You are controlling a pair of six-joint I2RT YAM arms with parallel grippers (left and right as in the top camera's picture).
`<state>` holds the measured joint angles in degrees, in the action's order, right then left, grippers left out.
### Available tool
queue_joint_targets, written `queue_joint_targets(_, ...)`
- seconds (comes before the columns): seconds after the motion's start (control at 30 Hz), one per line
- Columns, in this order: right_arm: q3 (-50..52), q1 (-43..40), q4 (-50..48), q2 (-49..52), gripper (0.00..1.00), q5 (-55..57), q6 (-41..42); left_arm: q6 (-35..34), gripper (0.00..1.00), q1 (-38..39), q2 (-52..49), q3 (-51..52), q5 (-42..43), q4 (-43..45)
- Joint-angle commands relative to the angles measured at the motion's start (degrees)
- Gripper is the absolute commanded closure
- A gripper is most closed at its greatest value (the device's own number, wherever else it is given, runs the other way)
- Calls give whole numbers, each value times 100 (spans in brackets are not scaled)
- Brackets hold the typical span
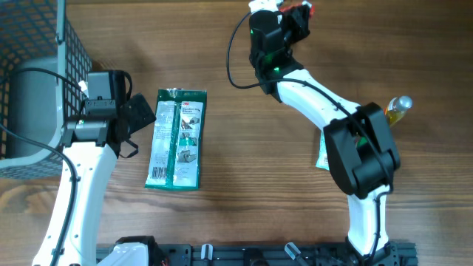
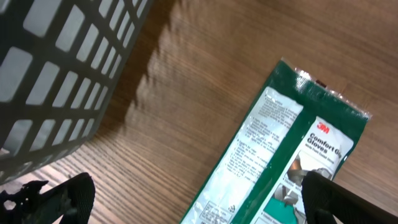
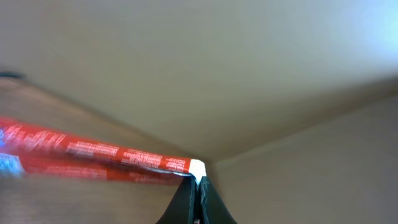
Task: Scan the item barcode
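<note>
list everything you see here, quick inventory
glove package: 1, green and white, flat, left of centre
red packet: 1, red, far edge
wire basket: 1, grey, far-left corner
small bottle: 1, yellow, right side
half-hidden pack: 1, green and white, under right arm
table: 1, brown wood, under everything
left gripper: 1, black, open beside glove package
right gripper: 1, black, shut on red packet
</note>
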<state>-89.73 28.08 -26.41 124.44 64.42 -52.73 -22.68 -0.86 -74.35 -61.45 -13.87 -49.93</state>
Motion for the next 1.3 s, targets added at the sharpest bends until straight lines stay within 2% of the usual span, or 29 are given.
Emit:
queue_joint_targets(0.0, -101, -22, -590, 306, 96, 339, -1574, -52, 0, -22, -2, -52, -74, 13)
queue_joint_targets(0.3, -101, -175, -920, 695, 96, 214, -1322, -52, 0, -22, -2, -52, -74, 13)
queue_joint_targets(0.7, -101, 151, -863, 748, 96, -284, -977, -52, 0, -22, -2, -52, -76, 13)
queue_joint_targets(0.77, -103, 144, -911, 748, 96, -278, -1106, -52, 0, -22, -2, -52, -74, 13)
queue_joint_targets(0.9, -103, -50, -1360, 748, 96, -234, -1891, -52, 0, -22, -2, -52, -74, 13)
queue_joint_targets(1.27, -103, -354, -1338, 748, 96, -584, -1513, -52, 0, -22, -2, -52, -74, 13)
